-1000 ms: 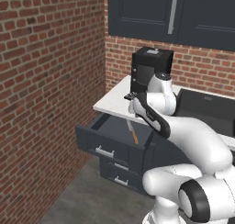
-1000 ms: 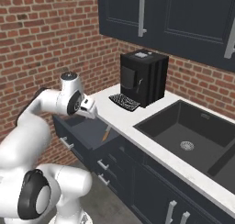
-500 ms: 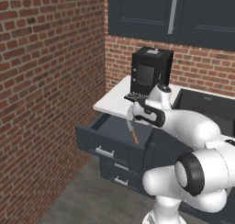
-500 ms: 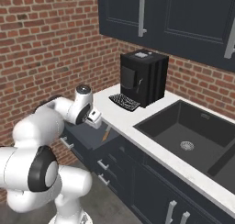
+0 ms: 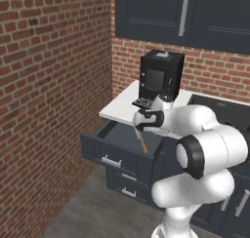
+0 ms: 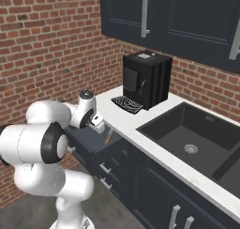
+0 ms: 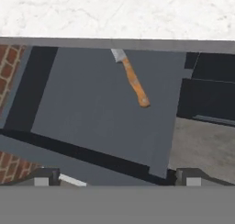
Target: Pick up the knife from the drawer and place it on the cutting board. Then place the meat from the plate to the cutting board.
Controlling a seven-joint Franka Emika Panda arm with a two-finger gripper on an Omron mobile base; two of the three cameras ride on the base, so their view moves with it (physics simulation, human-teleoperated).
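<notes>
Since a second ago the arm has folded lower and swung its gripper (image 5: 141, 121) out over the open drawer (image 5: 117, 143), where it now hangs above the drawer's inside. The fingers (image 7: 45, 177) stand spread as wide as they go, holding nothing. The knife (image 7: 131, 79) lies flat on the drawer floor, well apart from both fingertips, between them but toward the far side; its blade end slips under the white counter (image 7: 119, 14) edge, its orange handle pointing toward the drawer front.
</notes>
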